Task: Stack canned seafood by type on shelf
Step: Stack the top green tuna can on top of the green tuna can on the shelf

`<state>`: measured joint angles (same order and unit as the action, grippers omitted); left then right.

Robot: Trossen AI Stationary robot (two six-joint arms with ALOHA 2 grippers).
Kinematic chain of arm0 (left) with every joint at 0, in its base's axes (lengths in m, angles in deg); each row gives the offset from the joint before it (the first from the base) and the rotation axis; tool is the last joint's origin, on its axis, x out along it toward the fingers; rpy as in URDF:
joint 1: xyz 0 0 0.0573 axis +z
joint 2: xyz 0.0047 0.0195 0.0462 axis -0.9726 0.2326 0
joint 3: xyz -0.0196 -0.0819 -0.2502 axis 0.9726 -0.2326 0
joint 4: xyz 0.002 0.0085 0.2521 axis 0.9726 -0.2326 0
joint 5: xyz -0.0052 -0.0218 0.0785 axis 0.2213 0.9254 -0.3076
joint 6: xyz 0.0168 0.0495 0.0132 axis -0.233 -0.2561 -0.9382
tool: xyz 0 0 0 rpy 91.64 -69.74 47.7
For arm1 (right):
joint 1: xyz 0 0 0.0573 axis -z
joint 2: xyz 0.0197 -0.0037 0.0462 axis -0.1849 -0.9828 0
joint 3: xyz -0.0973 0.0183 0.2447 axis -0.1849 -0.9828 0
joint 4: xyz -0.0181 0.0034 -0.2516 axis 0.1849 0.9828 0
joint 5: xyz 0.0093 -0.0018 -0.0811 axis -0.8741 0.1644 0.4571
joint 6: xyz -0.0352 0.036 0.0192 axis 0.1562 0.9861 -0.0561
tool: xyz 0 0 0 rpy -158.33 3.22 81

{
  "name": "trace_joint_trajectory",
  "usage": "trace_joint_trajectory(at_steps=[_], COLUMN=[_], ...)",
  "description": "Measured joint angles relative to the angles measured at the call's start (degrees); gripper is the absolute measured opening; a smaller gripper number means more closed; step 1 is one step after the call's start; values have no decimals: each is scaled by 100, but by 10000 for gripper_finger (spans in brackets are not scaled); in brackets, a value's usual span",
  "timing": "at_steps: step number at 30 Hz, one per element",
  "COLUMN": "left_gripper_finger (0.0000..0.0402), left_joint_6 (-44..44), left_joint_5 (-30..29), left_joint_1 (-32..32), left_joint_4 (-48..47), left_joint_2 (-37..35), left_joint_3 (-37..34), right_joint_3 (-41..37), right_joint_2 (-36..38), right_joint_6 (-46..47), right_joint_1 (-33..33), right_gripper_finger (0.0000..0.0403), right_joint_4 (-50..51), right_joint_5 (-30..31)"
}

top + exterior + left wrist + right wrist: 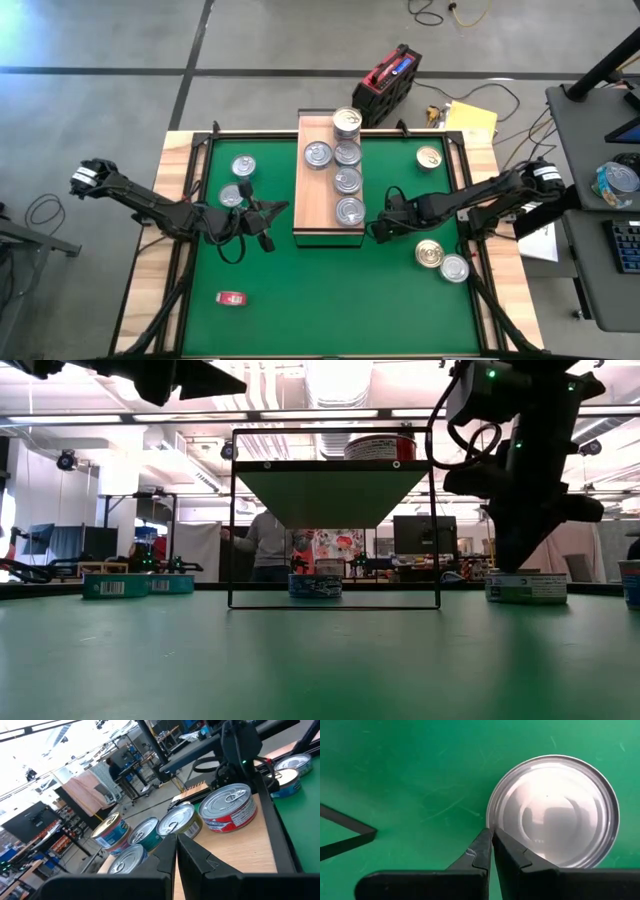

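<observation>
Your left gripper [272,212] was pinched closed on nothing, just left of the long light-wood shelf [313,205]. Six round, flat, mostly silver-lidded seafood tins [347,181] sat there; one wore a red label, text unreadable. Your right gripper [378,229], likewise closed and empty, hovered beside a smooth silver tin [552,811] on the scuffed green mat [320,290].

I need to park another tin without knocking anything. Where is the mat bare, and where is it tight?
Bare: the green mat near its front edge, between the small red object and the two tins at right. Crowded: the shelf, with six tins in view, flanked closely by the left gripper and right gripper.
</observation>
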<state>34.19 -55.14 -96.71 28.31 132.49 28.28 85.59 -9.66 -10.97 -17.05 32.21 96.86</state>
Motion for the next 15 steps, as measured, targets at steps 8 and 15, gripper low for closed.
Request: trace_joint_trajectory(at_steps=[8, 15], left_gripper_finger=[0, 0], left_joint_6=[1, 1479], left_joint_5=[-47, -157], left_joint_1=[1, 50], left_joint_4=[-73, -913], left_joint_2=[7, 11], left_joint_3=[1, 1], right_joint_3=[2, 4], right_joint_2=[551, 1003], right_joint_6=[-166, -477], right_joint_1=[0, -4], right_gripper_finger=[12, 12], right_joint_4=[19, 15], right_joint_5=[289, 648])
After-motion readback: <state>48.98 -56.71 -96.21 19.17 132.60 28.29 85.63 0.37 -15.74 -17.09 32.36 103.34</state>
